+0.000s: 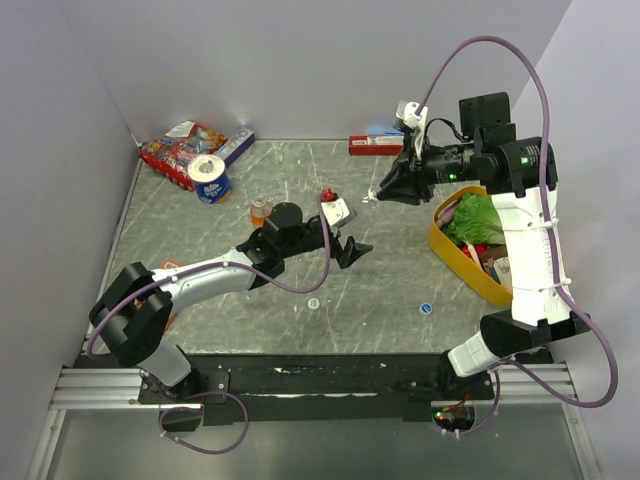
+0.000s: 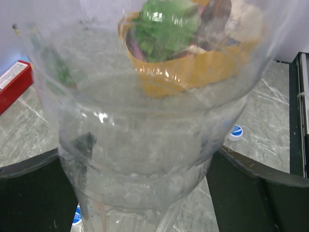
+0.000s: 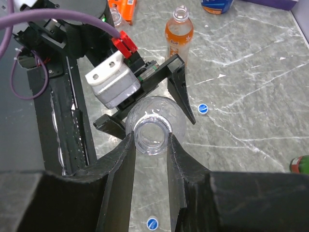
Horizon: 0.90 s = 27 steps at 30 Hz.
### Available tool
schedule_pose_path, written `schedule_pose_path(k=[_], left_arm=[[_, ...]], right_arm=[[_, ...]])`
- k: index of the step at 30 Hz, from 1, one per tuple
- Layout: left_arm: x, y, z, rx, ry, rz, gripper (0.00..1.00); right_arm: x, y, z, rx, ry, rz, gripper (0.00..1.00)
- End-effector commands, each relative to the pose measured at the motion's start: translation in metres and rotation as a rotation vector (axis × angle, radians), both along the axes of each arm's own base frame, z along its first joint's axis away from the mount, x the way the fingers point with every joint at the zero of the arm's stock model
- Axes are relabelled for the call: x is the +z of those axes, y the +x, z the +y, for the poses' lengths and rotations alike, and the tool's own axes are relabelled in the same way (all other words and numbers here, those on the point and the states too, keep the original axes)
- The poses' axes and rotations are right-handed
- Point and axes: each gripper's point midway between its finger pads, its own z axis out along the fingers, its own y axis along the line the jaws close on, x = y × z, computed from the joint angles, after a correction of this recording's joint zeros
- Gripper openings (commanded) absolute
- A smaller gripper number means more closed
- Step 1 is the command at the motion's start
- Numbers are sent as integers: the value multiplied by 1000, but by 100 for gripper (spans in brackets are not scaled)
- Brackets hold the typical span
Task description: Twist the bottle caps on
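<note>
Right claw [image 3: 150, 140] pinches clear bottle [image 3: 155, 110] at neck; left claw [image 2: 145, 193] straddles it.

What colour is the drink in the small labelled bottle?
Orange; bottle clearest in right wrist view.

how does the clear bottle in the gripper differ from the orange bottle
The clear bottle looks empty; the orange bottle holds orange drink. The clear bottle is pinched at its neck by the right gripper; the orange bottle stands free on the table. Both are uncapped.
</note>
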Motion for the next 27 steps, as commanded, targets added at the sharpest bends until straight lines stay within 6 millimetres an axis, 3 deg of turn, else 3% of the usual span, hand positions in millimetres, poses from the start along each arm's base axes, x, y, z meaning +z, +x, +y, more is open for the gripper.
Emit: schedule_pose_path(k=[1, 11, 15, 16, 17, 18, 19, 20, 22, 23, 24, 25, 26, 27], left_arm=[[45, -8, -3, -33, -109, -69, 97], [39, -22, -9, -105, -100, -66, 66], [36, -24, -7, -105, -100, -64, 62], [31, -26, -6, -104, -95, -55, 61], [34, -26, -4, -95, -103, -54, 59], [34, -27, -2, -86, -111, -44, 58], [30, -27, 1, -77, -107, -33, 55], [35, -29, 5, -62, -119, -38, 48], [29, -31, 12, -50, -110, -29, 44], [34, -34, 16, -46, -118, -36, 38], [32, -34, 18, -37, -114, -36, 31], [28, -34, 21, -29, -100, -38, 23], [31, -34, 24, -22, -94, -67, 9], [29, -33, 27, -8, -85, -74, 1]], right_arm=[[-22, -44, -12, 1, -69, 178, 0], [-29, -45, -7, 15, -89, 203, 0], [-23, -42, -6, 3, -87, 192, 0], [-21, -40, -6, -8, -85, 187, 7], [-13, -34, -9, -43, -92, 149, 25], [-9, -29, -11, -94, -87, 157, 63], [1, -19, -15, -137, -83, 109, 73], [15, -13, -20, -177, -66, 51, 78], [36, 1, -42, -301, -31, -44, 86], [38, 20, -49, -351, -16, -104, 88], [50, 21, -68, -433, -10, -181, 94], [46, 25, -75, -448, -18, -210, 99], [19, 31, -78, -442, -57, -184, 99], [8, 27, -84, -397, -127, -238, 99]])
